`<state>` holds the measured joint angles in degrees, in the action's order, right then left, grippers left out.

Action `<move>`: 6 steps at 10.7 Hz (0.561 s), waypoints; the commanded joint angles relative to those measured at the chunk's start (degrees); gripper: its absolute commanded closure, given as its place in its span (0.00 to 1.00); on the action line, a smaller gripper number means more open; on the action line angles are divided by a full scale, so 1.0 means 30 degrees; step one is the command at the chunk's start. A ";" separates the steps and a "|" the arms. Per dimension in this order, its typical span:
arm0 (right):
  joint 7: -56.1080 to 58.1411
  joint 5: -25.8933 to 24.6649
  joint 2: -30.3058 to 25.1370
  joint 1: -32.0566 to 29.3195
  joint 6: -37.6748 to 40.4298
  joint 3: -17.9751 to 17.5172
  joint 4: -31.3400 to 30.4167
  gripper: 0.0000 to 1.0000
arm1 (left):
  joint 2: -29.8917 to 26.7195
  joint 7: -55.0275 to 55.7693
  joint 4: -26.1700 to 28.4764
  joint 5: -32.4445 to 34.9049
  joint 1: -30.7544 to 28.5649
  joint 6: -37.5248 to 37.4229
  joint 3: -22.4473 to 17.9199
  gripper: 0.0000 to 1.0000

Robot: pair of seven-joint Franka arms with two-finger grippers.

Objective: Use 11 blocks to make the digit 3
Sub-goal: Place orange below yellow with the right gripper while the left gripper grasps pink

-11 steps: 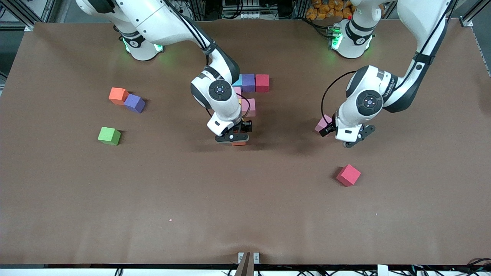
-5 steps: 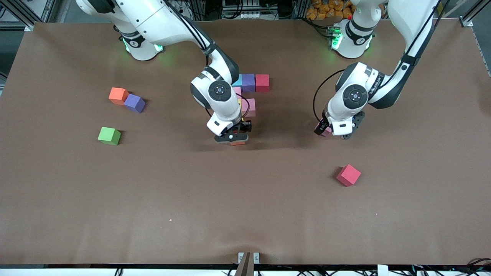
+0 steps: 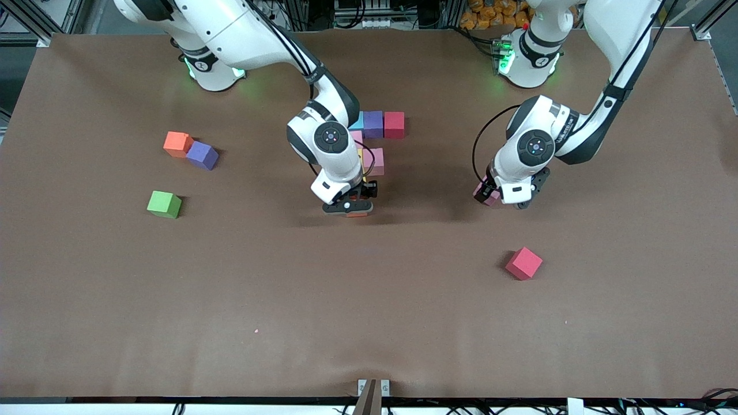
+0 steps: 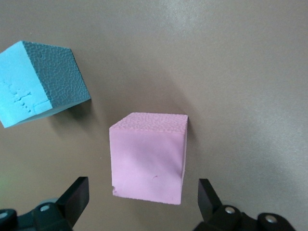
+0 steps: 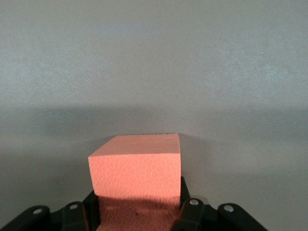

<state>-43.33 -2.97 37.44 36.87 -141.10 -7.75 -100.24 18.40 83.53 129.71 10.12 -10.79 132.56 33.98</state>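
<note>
An orange block touches a purple-blue block toward the right arm's end of the table; a green cube sits nearer the camera. Mid-table, the right gripper is clamped on an orange-red block, just nearer than the partial digit 3. The left gripper, fingers apart, hovers above a matte pink block. A red block lies loose.

Thirteen cubes, two arms
</note>
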 commanded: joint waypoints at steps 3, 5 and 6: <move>-0.0030 -0.0037 0.0000 0.0189 -0.0134 0.0121 0.0132 0.56 | 0.0545 0.0459 0.0093 0.1228 -0.0445 0.0403 0.0069 0.00; -0.0030 -0.0008 0.0000 0.0131 -0.0164 0.0121 0.0162 0.57 | 0.0923 0.0459 -0.0023 0.1228 -0.0504 0.0548 0.0069 0.12; -0.0030 -0.0008 0.0000 0.0160 -0.0164 0.0121 0.0162 0.57 | 0.1071 0.0459 -0.0082 0.1228 -0.0911 0.0549 0.0069 0.26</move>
<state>-43.33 -2.96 37.55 36.89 -141.48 -7.74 -100.07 20.61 83.55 129.73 12.28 -11.94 133.35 33.76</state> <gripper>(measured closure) 0.414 0.159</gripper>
